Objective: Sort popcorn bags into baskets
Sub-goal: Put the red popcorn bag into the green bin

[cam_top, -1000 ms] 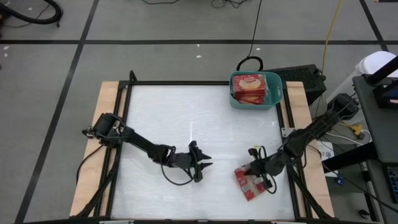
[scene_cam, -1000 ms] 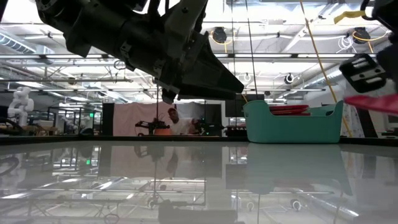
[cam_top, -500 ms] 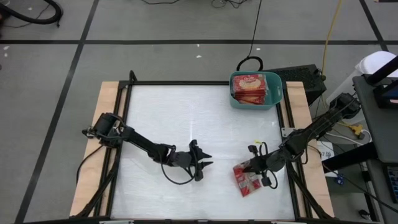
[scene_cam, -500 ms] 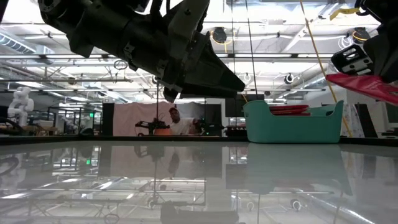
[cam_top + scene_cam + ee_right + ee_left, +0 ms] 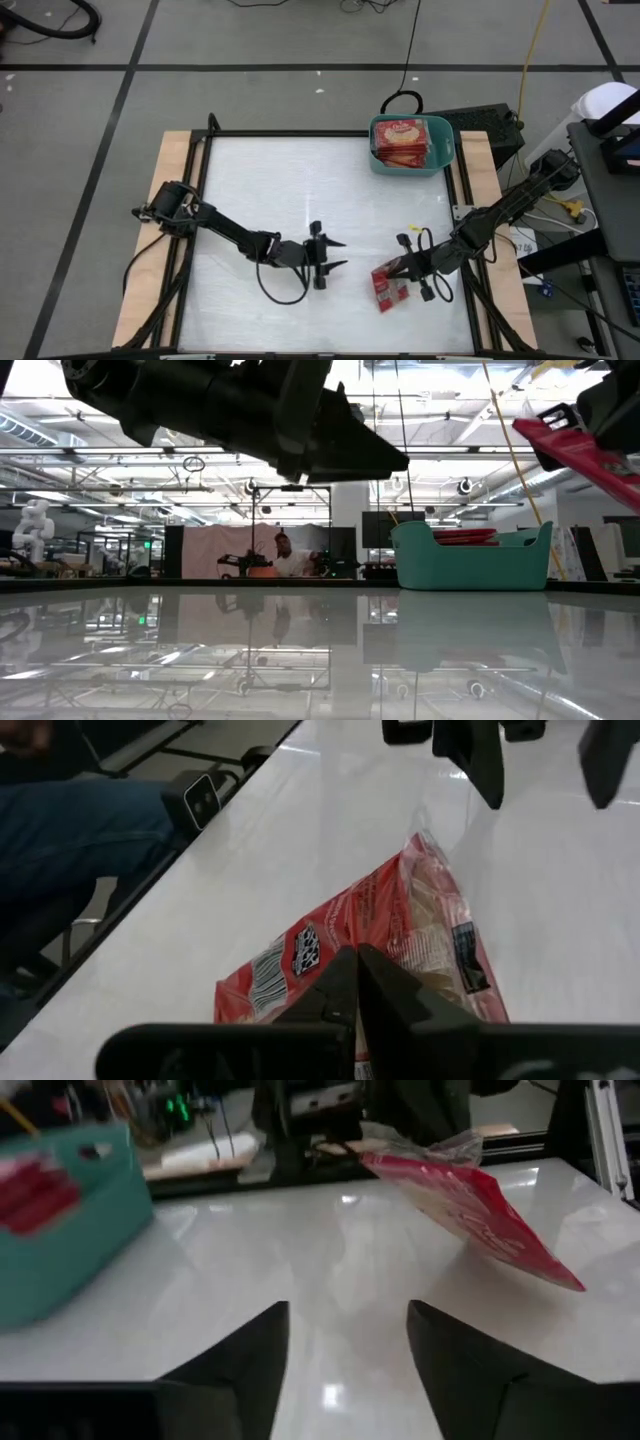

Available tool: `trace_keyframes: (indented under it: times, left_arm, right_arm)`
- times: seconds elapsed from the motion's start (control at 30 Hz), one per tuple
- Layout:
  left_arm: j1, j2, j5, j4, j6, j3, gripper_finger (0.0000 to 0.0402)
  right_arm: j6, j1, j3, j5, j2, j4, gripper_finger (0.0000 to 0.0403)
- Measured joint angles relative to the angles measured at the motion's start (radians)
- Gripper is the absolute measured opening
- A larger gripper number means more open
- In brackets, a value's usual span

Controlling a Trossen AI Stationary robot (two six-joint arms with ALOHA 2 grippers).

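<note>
One red popcorn bag (image 5: 385, 288) hangs in my shut right gripper (image 5: 408, 268), near the table's near-right part. It shows tilted and high in the low view (image 5: 585, 450) and in the left wrist view (image 5: 470, 1210). My left gripper (image 5: 326, 256) is open and empty over the table's middle, a short way left of the bag; its fingers frame bare table in its own view (image 5: 345, 1350). The teal basket (image 5: 443, 150) stands at the far right corner with red packets lying in it (image 5: 405, 140). My right gripper pinches the popcorn bag between its two fingers at the bag's end edge (image 5: 340, 955). The fingers come from the table's right, slanting down. The bag is lifted clear and tilted, its free end (image 5: 560, 1275) lower and reaching toward the table's near edge.
The basket shows in the low view (image 5: 470, 555) beyond the bare white tabletop (image 5: 270, 190). A black frame and wooden borders (image 5: 175, 160) edge the table. A person's leg in jeans (image 5: 80, 830) is beside the table's edge in the right wrist view.
My right gripper has risen and shifted slightly toward the table's left, still shut on the bag. The bag has gone from nearly level to lifted higher and tilted, free end down. My left gripper has also risen a little, turned somewhat, and stayed open.
</note>
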Motion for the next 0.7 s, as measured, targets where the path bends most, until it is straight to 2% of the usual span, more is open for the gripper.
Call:
trace_keyframes:
  times: [0.13,0.27,0.37,0.53,0.7]
  left_arm:
    - [0.003,0.000,-0.013,0.044,0.115,0.000,0.0247]
    - [0.009,0.000,-0.014,0.115,0.244,0.001,0.0267]
    - [0.015,0.000,-0.006,0.086,0.328,0.037,0.0266]
    - [0.004,0.000,0.017,-0.104,0.500,0.147,0.0249]
    - [-0.011,0.000,0.000,-0.163,0.674,0.214,0.0231]
  right_arm:
    - [-0.003,0.000,0.000,0.000,0.000,0.011,0.0000]
    - [-0.008,0.000,0.000,0.000,0.000,0.011,0.0000]
    - [-0.019,0.000,0.000,0.000,0.000,0.018,0.0000]
    - [-0.019,0.000,0.000,-0.004,0.000,0.037,0.0000]
    - [-0.019,0.000,0.000,-0.004,0.000,0.038,0.0000]
